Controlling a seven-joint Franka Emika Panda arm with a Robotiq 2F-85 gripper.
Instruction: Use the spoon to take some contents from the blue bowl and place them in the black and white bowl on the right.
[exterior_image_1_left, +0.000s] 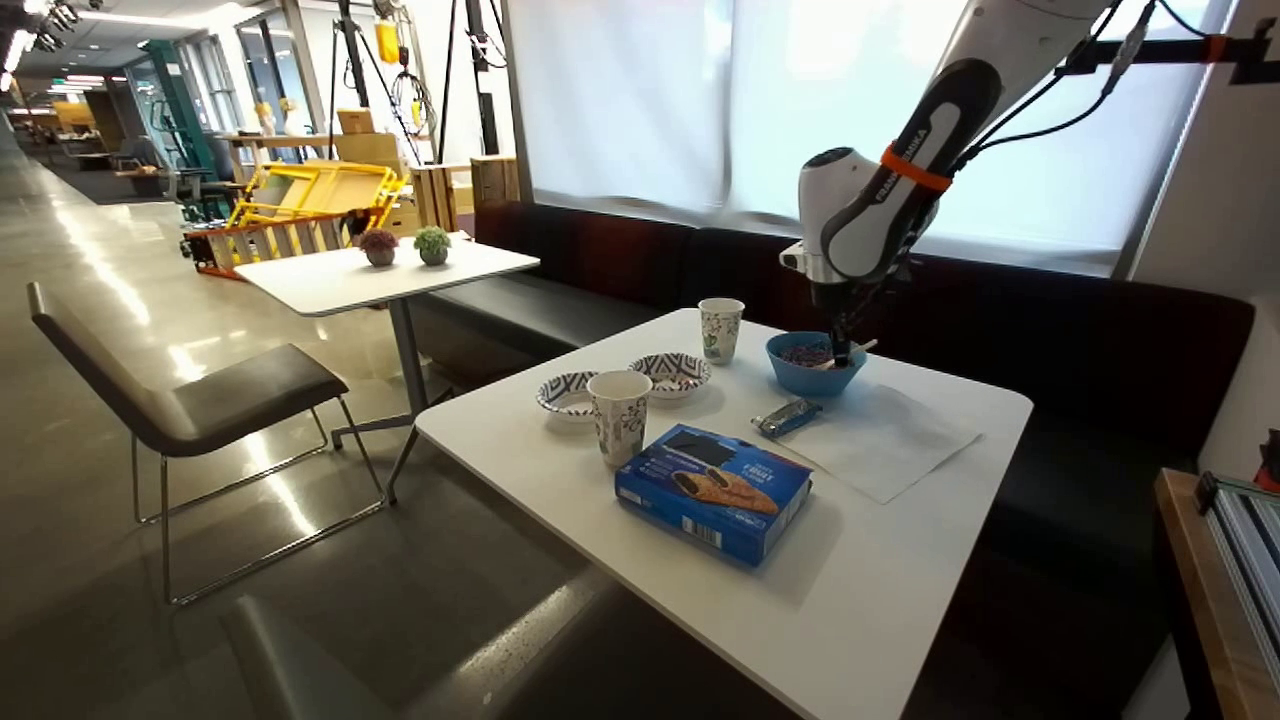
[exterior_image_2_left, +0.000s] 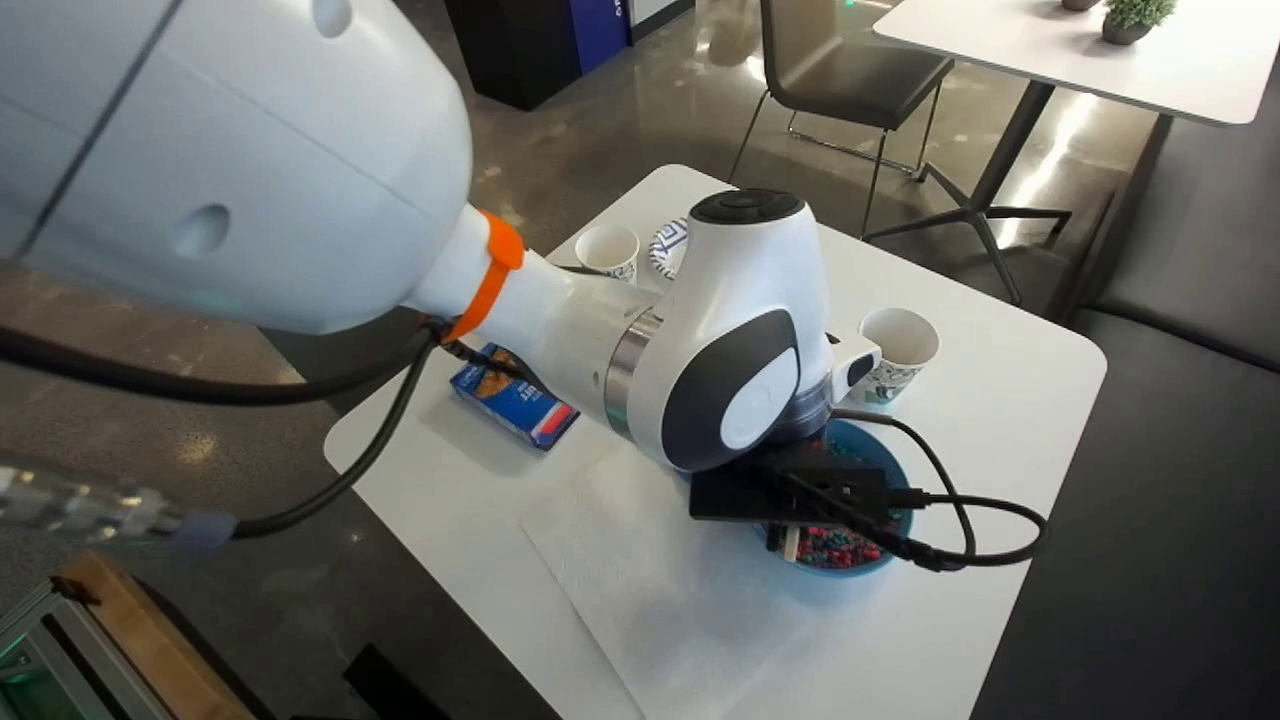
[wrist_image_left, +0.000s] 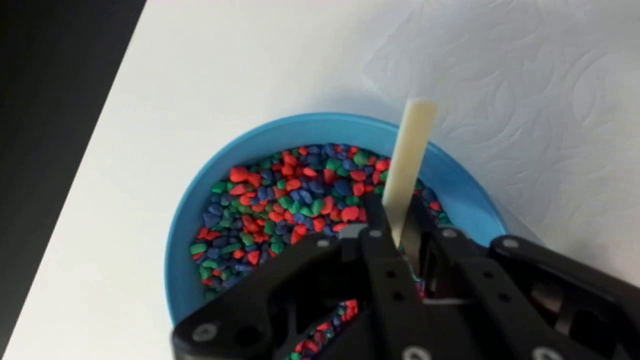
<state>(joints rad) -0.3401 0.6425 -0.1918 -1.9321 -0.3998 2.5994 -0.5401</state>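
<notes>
My gripper is shut on the pale spoon, whose handle sticks up past the fingertips. The spoon's scooping end is hidden below the gripper. Both are over the blue bowl, and in an exterior view the fingertips reach down inside its rim. Small red, green and dark blue pebbles fill the bowl. Two black and white bowls stand side by side in an exterior view: the right one holds a few small coloured bits, while the left one is partly hidden behind a cup.
A patterned paper cup stands beside the blue bowl, another cup before the patterned bowls. The blue box, a wrapped bar and a paper towel lie on the table. A dark bench runs along one table side.
</notes>
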